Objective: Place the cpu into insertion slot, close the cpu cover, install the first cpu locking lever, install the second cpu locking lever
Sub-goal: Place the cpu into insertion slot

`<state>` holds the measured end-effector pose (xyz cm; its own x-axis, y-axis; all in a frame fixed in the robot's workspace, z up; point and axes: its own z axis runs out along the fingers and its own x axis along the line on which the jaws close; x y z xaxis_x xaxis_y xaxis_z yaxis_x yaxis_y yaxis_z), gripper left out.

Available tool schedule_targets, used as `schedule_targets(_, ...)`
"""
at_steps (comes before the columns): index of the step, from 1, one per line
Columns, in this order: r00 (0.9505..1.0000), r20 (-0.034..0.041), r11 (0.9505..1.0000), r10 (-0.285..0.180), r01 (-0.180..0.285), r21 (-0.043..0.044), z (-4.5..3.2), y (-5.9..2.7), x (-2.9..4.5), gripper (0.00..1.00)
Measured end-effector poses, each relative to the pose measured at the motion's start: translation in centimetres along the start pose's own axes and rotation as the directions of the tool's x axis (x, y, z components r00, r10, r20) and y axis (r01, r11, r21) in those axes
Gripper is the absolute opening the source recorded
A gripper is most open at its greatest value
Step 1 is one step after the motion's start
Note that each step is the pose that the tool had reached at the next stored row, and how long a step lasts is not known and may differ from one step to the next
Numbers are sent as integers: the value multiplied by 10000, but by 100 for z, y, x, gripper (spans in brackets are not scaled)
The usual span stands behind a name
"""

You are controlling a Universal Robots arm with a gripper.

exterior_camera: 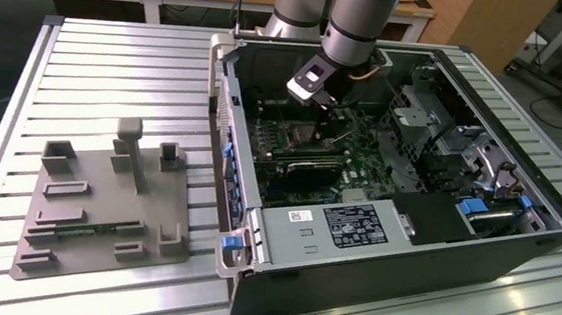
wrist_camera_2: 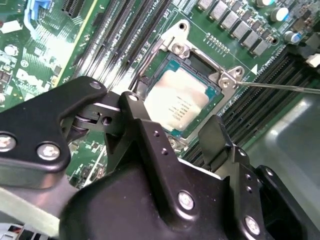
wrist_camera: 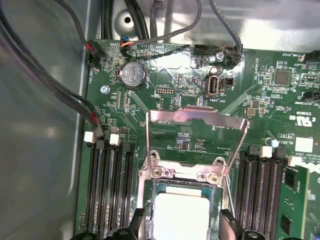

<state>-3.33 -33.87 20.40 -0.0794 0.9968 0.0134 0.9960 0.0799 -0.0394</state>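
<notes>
The first wrist view shows the cpu cover point(wrist_camera: 197, 114) swung back from the socket point(wrist_camera: 146, 187). The second wrist view shows the gripper point(wrist_camera_2: 172, 112) part open, empty, over the cpu point(wrist_camera_2: 177, 97) seated there. Memory slots point(wrist_camera_2: 125, 30) flank it.

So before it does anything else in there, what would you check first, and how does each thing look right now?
1. cpu lying flat in its socket: ok, it looks level in both wrist views.
2. gripper free of the cpu: ok, jaws open, a gap on each side.
3. cpu cover closed: not ok, it stands tilted back, open.
4. Cover's way down free: not ok, the gripper straddles the socket.
5. locking lever latched: not ok, the thin rod sticks out loose; the other lever, cannot tell.
</notes>
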Motion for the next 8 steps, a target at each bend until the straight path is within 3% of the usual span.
schedule_targets(4,10000,0,10000,0,0,0,-65,-3,1,60)
schedule_targets(6,10000,0,10000,-1,1,0,-86,-3,1,48)
schedule_targets(8,10000,-1,10000,-1,1,0,-98,-4,1,42)
